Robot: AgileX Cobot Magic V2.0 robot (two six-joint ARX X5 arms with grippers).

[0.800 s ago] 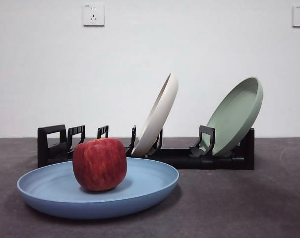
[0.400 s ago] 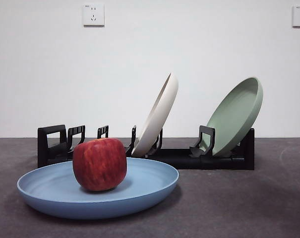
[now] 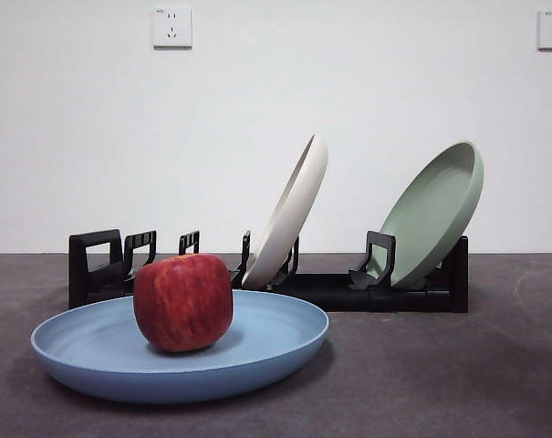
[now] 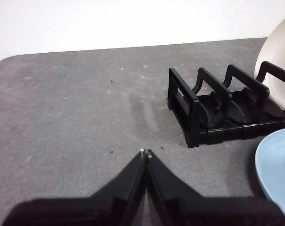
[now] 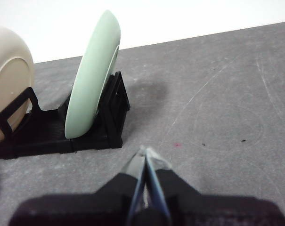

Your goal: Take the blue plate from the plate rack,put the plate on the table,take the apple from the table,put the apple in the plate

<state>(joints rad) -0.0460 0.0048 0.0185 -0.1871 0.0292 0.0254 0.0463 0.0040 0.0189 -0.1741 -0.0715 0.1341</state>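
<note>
The blue plate (image 3: 257, 351) lies flat on the dark grey table (image 3: 440, 383) in front of the plate rack (image 3: 330, 290). The dark red apple (image 3: 183, 302) stands upright in the plate. In the left wrist view my left gripper (image 4: 145, 152) is shut and empty above bare table, apart from the rack's end (image 4: 199, 113) and the plate's edge (image 4: 274, 165). In the right wrist view my right gripper (image 5: 144, 153) is shut and empty over the table beside the rack's other end (image 5: 111, 117). Neither arm shows in the front view.
A cream-white plate (image 3: 289, 212) and a sage-green plate (image 3: 432, 214) lean in the rack's slots; they also show in the right wrist view, cream-white plate (image 5: 8, 80) and sage-green plate (image 5: 93, 75). Wall sockets (image 3: 171, 27) sit on the white wall behind.
</note>
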